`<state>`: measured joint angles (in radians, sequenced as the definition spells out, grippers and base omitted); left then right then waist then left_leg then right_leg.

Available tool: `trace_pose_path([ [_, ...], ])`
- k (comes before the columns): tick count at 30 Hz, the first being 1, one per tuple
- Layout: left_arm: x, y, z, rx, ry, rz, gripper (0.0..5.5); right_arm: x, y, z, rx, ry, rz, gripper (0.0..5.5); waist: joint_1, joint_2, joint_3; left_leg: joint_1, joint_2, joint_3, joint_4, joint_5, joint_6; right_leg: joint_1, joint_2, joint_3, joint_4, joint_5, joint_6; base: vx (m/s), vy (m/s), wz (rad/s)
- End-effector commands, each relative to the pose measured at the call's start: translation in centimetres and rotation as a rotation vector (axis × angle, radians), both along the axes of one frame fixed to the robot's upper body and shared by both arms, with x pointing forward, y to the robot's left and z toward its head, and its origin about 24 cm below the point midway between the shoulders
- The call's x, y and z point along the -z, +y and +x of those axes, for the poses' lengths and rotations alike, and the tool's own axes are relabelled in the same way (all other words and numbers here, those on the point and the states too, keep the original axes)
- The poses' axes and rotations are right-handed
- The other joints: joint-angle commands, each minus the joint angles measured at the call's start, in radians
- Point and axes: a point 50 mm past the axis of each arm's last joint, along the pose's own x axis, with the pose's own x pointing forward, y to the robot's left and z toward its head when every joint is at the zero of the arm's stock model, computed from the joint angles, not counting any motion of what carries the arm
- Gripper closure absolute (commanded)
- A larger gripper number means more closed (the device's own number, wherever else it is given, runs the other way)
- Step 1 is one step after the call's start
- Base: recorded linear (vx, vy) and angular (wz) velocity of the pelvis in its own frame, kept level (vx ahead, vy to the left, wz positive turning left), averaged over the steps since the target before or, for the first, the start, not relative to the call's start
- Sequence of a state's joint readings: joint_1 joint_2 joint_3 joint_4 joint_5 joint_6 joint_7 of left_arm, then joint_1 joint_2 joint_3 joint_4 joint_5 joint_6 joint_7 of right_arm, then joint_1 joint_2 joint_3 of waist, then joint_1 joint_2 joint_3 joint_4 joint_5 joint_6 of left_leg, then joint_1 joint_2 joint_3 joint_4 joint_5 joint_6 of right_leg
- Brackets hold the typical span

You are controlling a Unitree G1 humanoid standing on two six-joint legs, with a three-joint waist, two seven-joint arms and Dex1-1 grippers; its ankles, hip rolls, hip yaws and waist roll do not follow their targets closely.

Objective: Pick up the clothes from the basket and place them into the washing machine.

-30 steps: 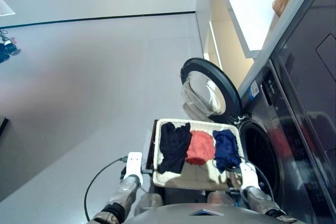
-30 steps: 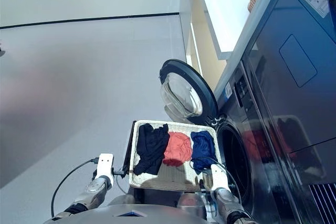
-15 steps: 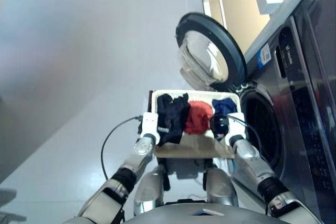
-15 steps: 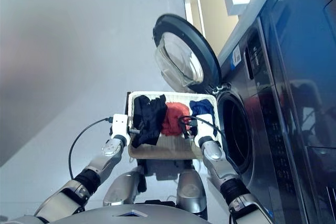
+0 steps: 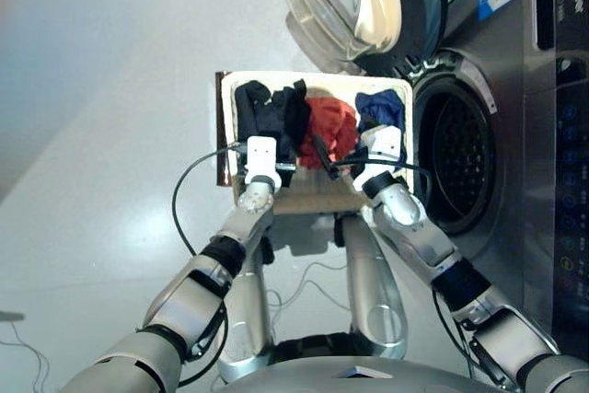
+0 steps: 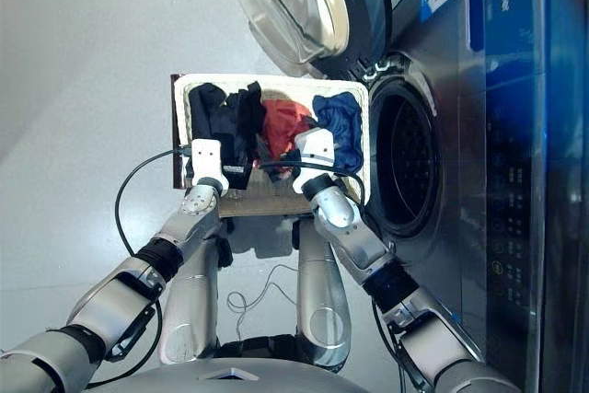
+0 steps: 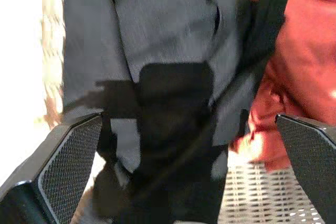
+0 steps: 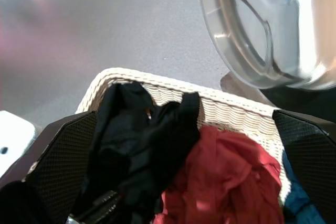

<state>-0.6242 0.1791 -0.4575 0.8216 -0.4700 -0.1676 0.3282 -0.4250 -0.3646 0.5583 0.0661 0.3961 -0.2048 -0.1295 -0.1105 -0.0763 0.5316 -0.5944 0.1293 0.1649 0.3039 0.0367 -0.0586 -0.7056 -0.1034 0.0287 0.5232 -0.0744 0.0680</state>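
While all three clothes lie in the basket (image 5: 241, 89), the black garment (image 5: 271, 112) farthest from the washing machine (image 5: 515, 126), the coral-red one (image 5: 329, 123) in the middle and the navy one (image 5: 382, 109) nearest its drum, nothing is grasped. The left gripper (image 7: 173, 145) hangs spread over the black cloth; the right gripper (image 8: 178, 156) is spread above the coral-red. Each should probably sink into a thick fold before closing.

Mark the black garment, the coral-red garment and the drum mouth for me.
Black fabric garment (image 5: 269, 115), left eye view, its middle.
Coral-red fabric garment (image 5: 331, 126), left eye view, bunched centre.
Dark round drum mouth (image 5: 457, 154), left eye view, perforated interior.
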Motion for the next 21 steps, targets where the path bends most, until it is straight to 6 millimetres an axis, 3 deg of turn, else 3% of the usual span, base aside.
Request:
trace_pose_path([
  [1, -1.7, 0.4, 1.1, -0.073, -0.063, -0.034, 0.0, -3.7, 1.4, -2.1, -0.091, -0.179, 0.123, 0.0, -0.011, -0.026, -0.012, -0.072, 0.048, -0.03, 0.16, -0.101, -0.022, 0.007, 0.007, 0.015, -0.074, 0.055, 0.046, -0.051, -0.011, -0.068],
  [10, -4.2, 3.8, 3.1, -0.229, -0.099, -0.029, 0.0, -5.3, 1.7, -2.9, -0.146, -0.238, 0.166, 0.0, -0.025, -0.036, -0.012, -0.185, 0.064, -0.037, 0.223, -0.114, -0.029, -0.111, 0.016, 0.017, -0.019, 0.042, 0.043, 0.0, 0.0, 0.0],
  [21, -8.9, 5.9, 5.2, -0.332, -0.195, -0.053, 0.0, -6.7, 2.1, -3.4, -0.194, -0.317, 0.13, 0.0, -0.057, -0.062, -0.012, -0.261, 0.08, -0.04, 0.275, -0.134, -0.034, -0.194, 0.023, 0.022, 0.02, 0.033, 0.049, 0.0, 0.0, 0.0],
])
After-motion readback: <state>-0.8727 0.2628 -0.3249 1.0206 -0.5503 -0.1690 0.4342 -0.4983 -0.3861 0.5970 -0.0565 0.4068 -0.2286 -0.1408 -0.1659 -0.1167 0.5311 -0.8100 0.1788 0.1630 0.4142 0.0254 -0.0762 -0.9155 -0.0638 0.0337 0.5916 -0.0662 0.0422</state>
